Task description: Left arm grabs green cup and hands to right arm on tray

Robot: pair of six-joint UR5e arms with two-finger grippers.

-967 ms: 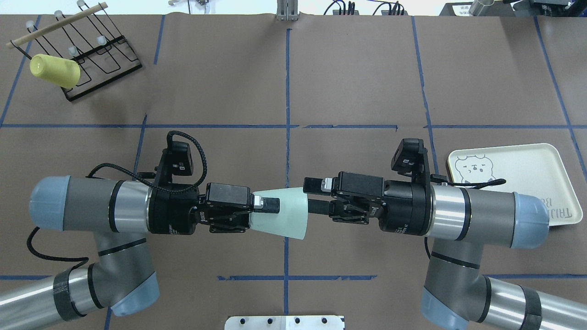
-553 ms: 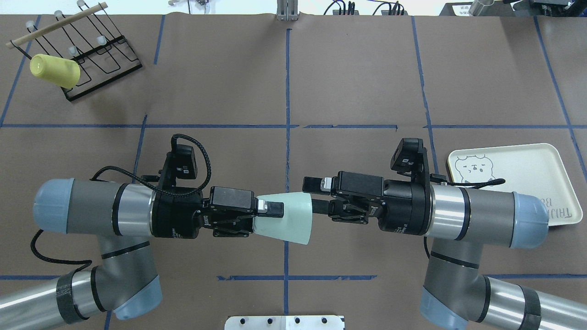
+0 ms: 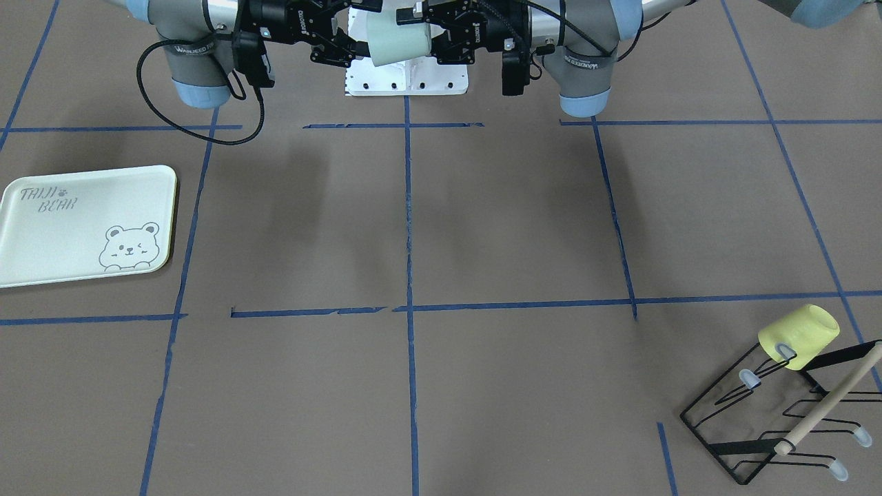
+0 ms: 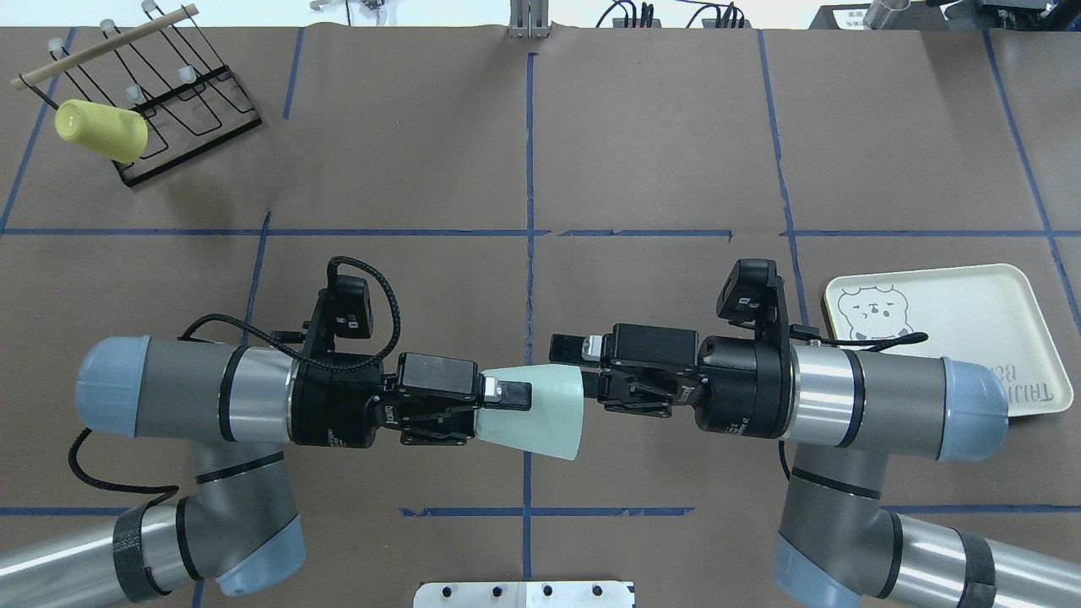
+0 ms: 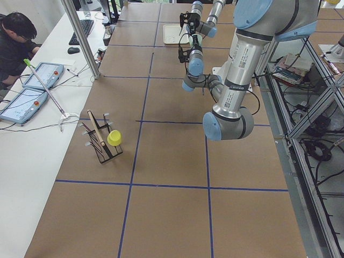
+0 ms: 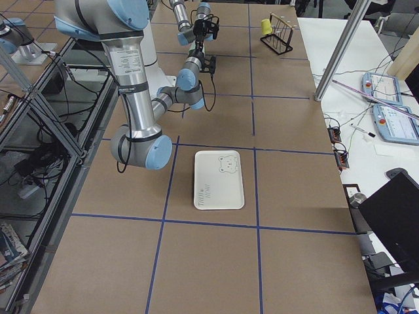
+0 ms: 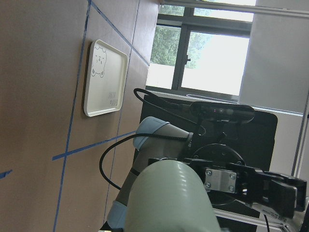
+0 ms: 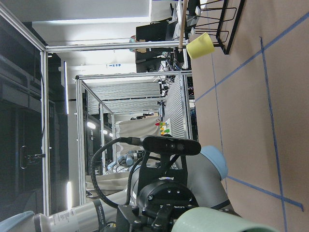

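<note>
The green cup (image 4: 540, 414) lies on its side in the air over the table's middle, wide rim toward my right arm. My left gripper (image 4: 507, 397) is shut on the cup's narrow end. My right gripper (image 4: 578, 370) is open, its fingers (image 4: 567, 346) at the cup's rim, one above it and one partly hidden behind it. In the front view the cup (image 3: 398, 40) hangs between the left gripper (image 3: 428, 24) and the right gripper (image 3: 355, 31). The cup fills the bottom of the left wrist view (image 7: 169, 198). The tray (image 4: 971, 321) lies empty at the right, beyond my right wrist.
A pale yellow cup (image 4: 101, 131) hangs on a black wire rack (image 4: 181, 101) at the far left corner. The tray also shows in the front view (image 3: 69, 227). A white base plate (image 4: 524, 594) sits at the near edge. Blue tape lines cross the brown table.
My left arm has carried the green cup to the right and slightly nearer. Its rim has reached the right gripper's open fingers. The right gripper edged left.
</note>
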